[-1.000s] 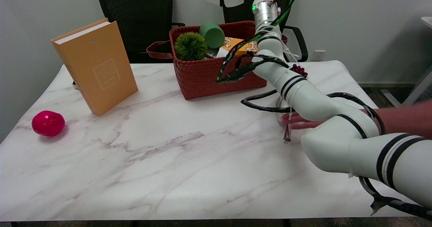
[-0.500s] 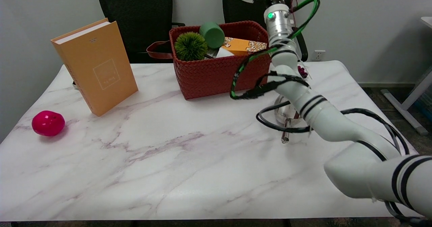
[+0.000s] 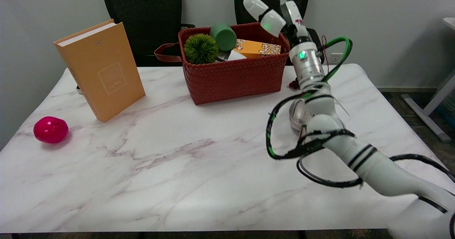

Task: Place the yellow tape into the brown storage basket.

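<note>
The robot's right hand (image 3: 275, 9) is raised in the air over the right end of the woven reddish-brown storage basket (image 3: 234, 76), its white-tipped fingers (image 3: 255, 5) spread apart and grasping nothing that I can see. The white right arm (image 3: 330, 125) rises toward it from the lower right, wrapped in loops of black and green cable (image 3: 284, 150).

The basket stands at the far middle of the white marble table (image 3: 160, 168). In it sit a spiky green ball-shaped plant (image 3: 201, 48), a green cylindrical cup (image 3: 223, 36) lying tilted, and a yellow-orange box with a popcorn print (image 3: 256, 48). I cannot make out the yellow tape anywhere; if it is in the basket, the other things hide it.

An orange hardcover book (image 3: 101, 68) stands upright toward the left of the table, and a glossy pink ball (image 3: 50, 129) lies near the left edge. Just behind the arm, right of the basket, stands a clear glass object (image 3: 297, 116), with some small dark red bits (image 3: 293, 84) beside the basket's right corner.
</note>
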